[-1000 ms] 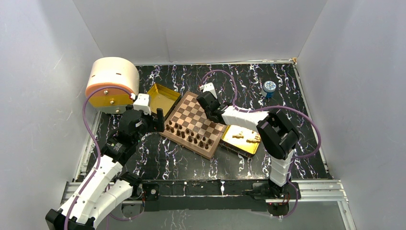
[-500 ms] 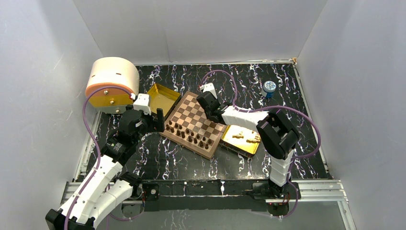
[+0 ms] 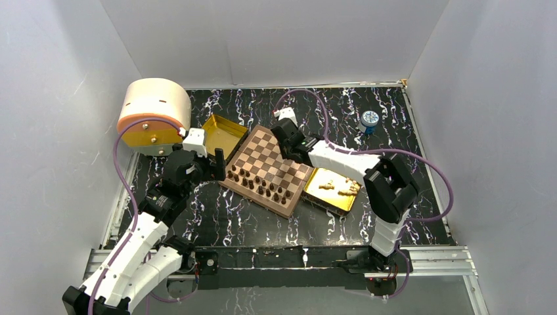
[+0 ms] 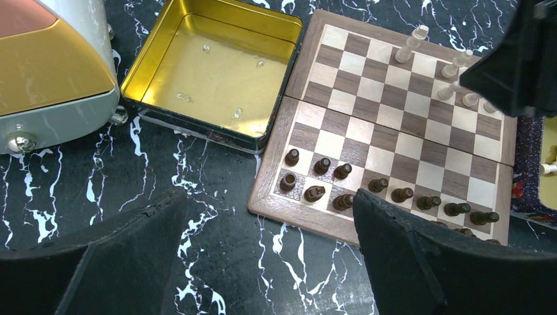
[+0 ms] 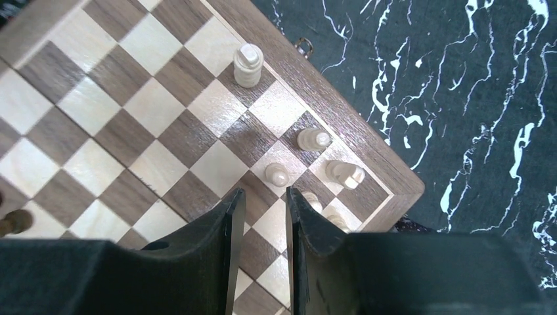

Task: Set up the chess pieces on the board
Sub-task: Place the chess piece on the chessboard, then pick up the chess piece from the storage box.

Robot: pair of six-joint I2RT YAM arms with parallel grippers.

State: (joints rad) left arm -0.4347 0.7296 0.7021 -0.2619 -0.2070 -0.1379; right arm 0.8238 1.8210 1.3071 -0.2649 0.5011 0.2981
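Note:
The board lies tilted in the middle of the table. Several dark pieces stand in two rows along its near-left side, seen also from the left wrist. A few light pieces stand at the far-right corner, among them a taller one. My right gripper hovers over that corner, open, nothing between its fingers, a light pawn just beyond the tips. My left gripper is wide open and holds nothing, over the table beside the board's near-left corner.
A gold tray to the right of the board holds more light pieces. An empty gold tray sits at the board's far left, next to a round white and orange appliance. A blue-capped bottle stands at the back right.
My right gripper's jaws have parted from shut to open over the board's far-right corner, and that arm has risen slightly. The left arm has not moved.

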